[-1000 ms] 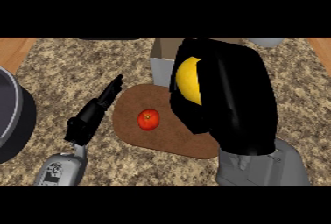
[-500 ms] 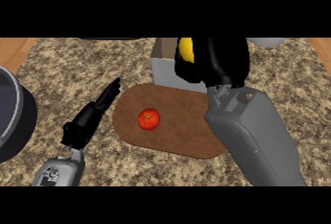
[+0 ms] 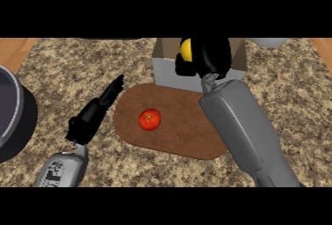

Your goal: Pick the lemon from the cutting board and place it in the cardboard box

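The right hand (image 3: pixel 206 59) is stretched out over the cardboard box (image 3: pixel 167 70) with its fingers curled round the yellow lemon (image 3: pixel 185 49), while the left hand (image 3: pixel 97 112) lies flat with straight fingers beside the cutting board (image 3: pixel 182 132).

kitchen counter
a speckled stone countertop (image 3: pixel 84 66) carries a wooden cutting board (image 3: pixel 175 136) with a tomato (image 3: pixel 149 119), and a dark pot (image 3: pixel 13 114) sits at the left edge.

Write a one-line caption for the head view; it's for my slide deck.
Right hand holds the yellow lemon over the open cardboard box.
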You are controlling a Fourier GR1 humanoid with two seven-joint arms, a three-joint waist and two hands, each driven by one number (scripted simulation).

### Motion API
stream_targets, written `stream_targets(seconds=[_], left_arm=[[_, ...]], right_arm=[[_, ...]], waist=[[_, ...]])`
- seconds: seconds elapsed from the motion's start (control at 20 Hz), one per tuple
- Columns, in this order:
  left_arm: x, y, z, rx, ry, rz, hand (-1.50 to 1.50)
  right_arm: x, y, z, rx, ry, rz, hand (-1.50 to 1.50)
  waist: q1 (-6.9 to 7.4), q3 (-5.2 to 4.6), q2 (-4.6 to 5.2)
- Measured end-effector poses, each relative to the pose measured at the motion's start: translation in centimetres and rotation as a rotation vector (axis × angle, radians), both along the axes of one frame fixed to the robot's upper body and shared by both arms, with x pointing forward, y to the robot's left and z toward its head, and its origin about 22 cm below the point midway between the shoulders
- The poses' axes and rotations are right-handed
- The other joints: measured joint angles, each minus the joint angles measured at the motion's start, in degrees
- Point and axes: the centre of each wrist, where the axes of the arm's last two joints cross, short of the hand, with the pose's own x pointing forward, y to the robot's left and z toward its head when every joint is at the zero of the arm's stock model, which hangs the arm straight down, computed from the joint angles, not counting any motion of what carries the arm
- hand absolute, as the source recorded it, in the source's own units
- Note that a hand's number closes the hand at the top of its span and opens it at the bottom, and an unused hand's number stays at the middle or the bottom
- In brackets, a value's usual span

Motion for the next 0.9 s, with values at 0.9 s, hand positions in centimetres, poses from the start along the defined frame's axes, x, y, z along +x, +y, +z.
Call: stream_targets(seconds=[0.9], left_arm=[[-0.4,-0.3,0.4,0.001,0.007,0.012,0.00]], right_arm=[[2.4,-6.2,-3.4,0.657,-0.141,0.007,-1.50]], waist=[[-0.45,0.10,-0.15]])
